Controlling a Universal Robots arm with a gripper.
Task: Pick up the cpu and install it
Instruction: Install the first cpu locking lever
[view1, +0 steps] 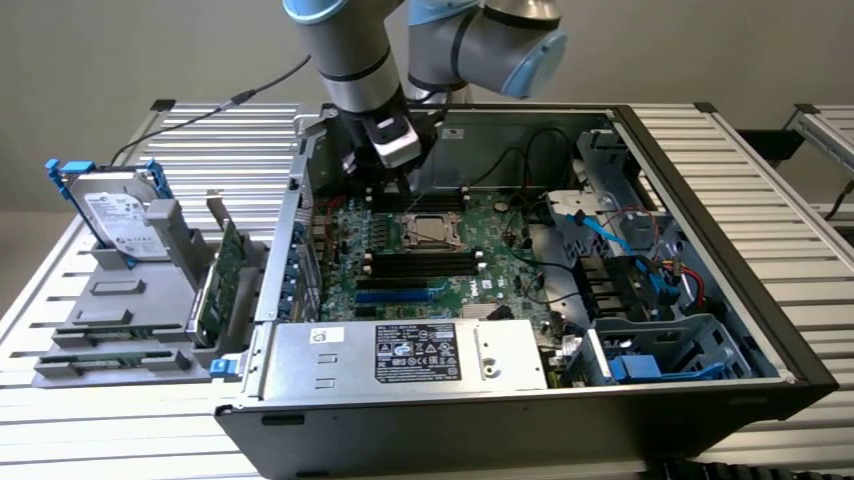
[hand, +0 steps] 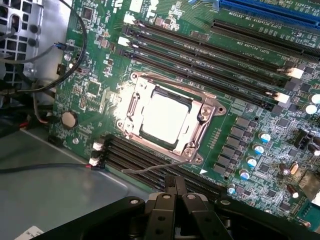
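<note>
The cpu (hand: 165, 120), a flat square chip with a bright silver top, lies in the metal-framed socket (hand: 207, 107) on the green motherboard (hand: 100, 90). In the exterior view the cpu (view1: 430, 232) sits mid-board inside the open computer case (view1: 747, 300). My gripper (hand: 175, 189) hangs above the board beside the socket, on the side of the black memory slots (hand: 150, 162). Its fingers are pressed together with nothing between them. Seen from outside, the gripper (view1: 398, 170) is just behind the socket, near the case's back wall.
A thin wire lever (hand: 150, 169) lies along the socket's edge. A hard drive in a blue frame (view1: 114, 215) and a green circuit card (view1: 220, 275) stand in a grey holder on the exterior view's left. The power supply (view1: 414, 355) and blue cables (view1: 627, 245) crowd the case.
</note>
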